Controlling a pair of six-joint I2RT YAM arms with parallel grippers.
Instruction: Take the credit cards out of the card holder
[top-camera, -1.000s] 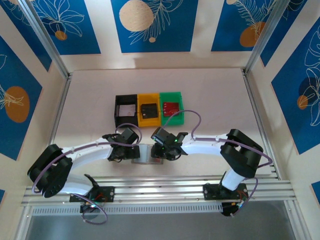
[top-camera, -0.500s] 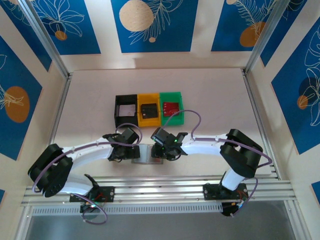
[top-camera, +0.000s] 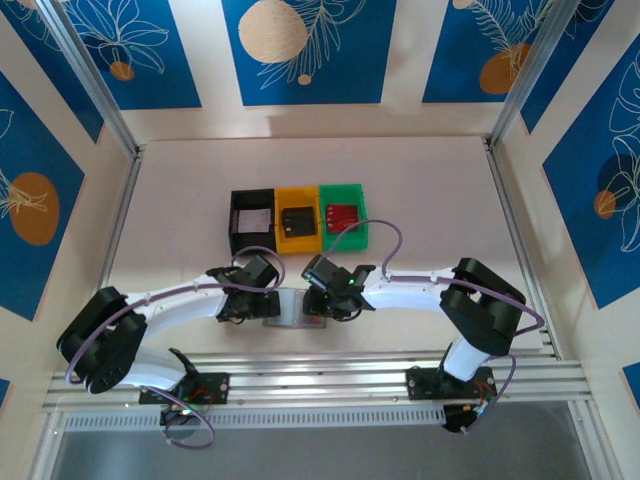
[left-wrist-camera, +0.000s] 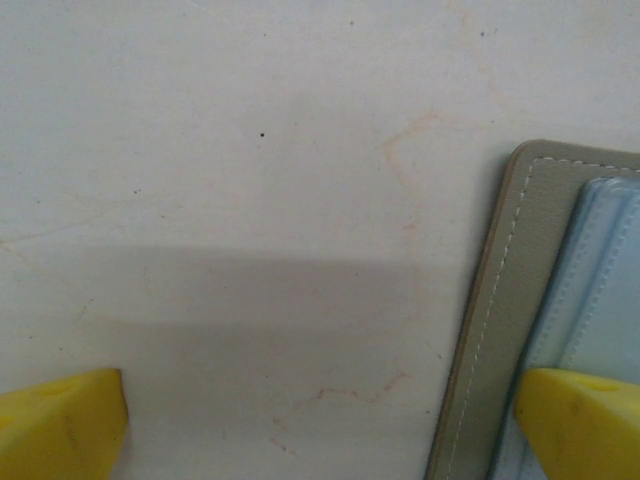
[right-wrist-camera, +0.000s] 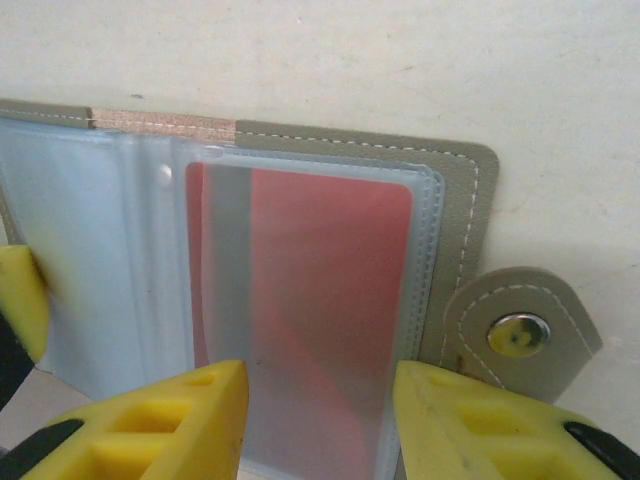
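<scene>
- The left fingers (left-wrist-camera: 65, 420) are spread wide and hold nothing. One tip hangs over bare counter (left-wrist-camera: 250, 150), the other over the left edge of the card holder (left-wrist-camera: 500, 300). If that tip is not pressing the cover down, the holder will likely slide or lift once the other arm pulls.
- The card holder lies open and flat on the counter, between the two arms and close to the near edge. A dragged holder could creep towards that edge.
- The red card (right-wrist-camera: 300, 260) sits fully inside a clear plastic sleeve (right-wrist-camera: 320, 395), with no corner sticking out that I can see. Closing here would probably pinch sleeve and card together, so the whole leaf comes up instead of the card.
- The right fingers (right-wrist-camera: 180, 420) stand partly apart over the sleeve's near end, gripping nothing. The plastic looks slick, so a light squeeze may simply skid off.
- The snap tab (right-wrist-camera: 520, 335) juts out just beside the right-hand tip. A sideways move could snag it and twist the holder.
</scene>
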